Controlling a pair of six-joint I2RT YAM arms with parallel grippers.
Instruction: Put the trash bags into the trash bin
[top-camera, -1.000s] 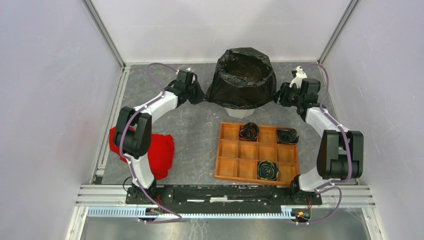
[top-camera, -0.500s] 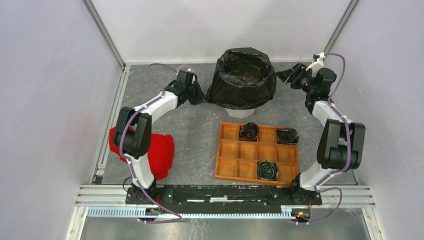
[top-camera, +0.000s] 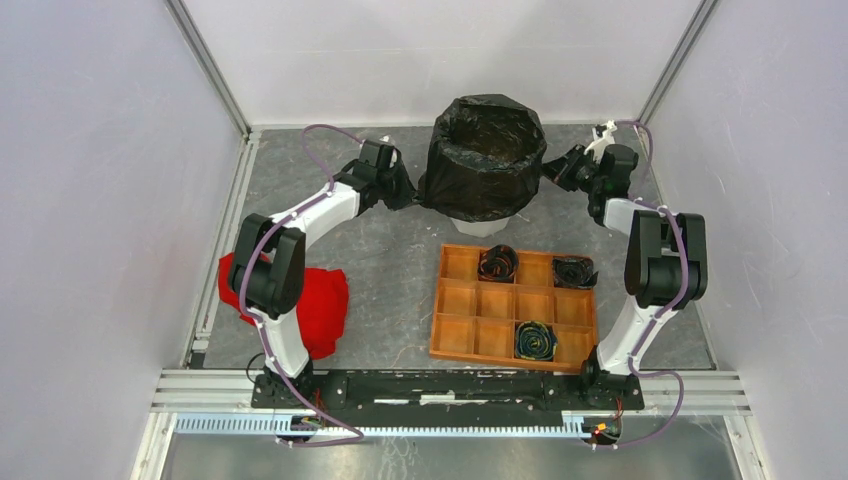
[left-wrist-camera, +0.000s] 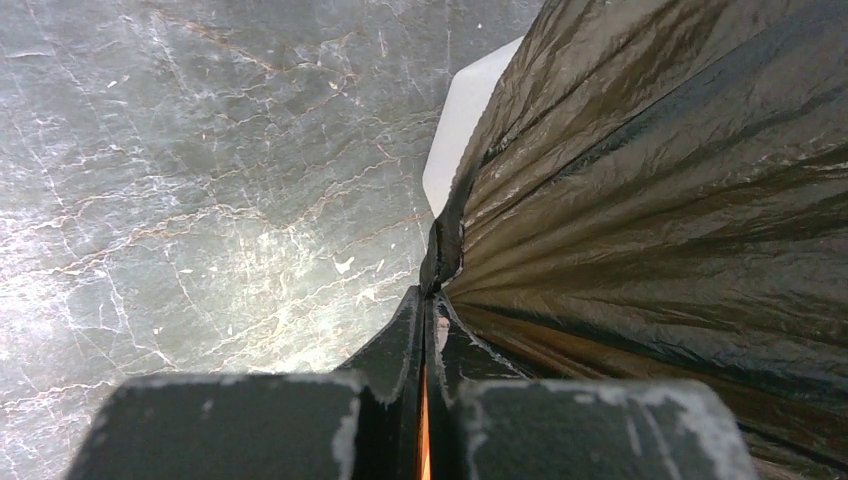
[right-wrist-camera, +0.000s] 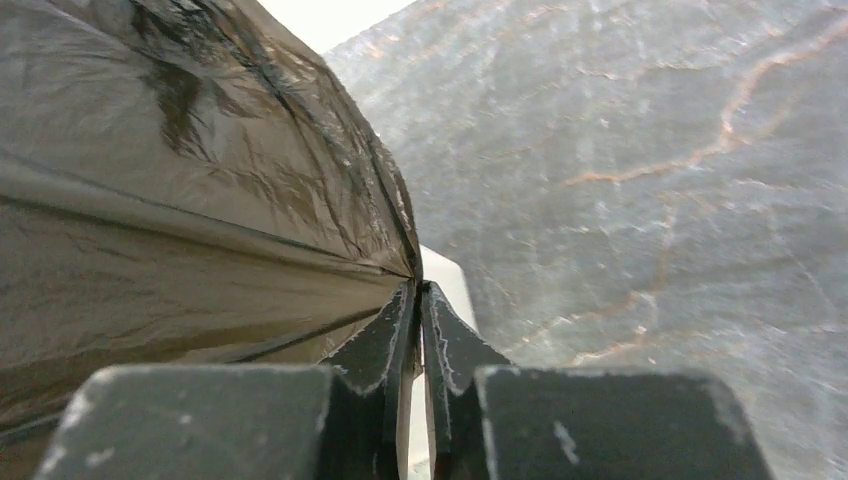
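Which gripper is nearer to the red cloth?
Left. The left gripper is beyond the red cloth, pinching the trash bag on its left side; the right gripper is on the bag's opposite side.

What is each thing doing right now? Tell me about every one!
trash bin, upright, mostly covered by the trash bag.
trash bag, stretched open over the rim.
left tool, shut on the bag's edge.
right tool, shut on the opposite edge.
tray, holding three rolled bags.
red cloth, crumpled.

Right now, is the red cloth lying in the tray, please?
No, the cloth lies on the table, well left of the tray.
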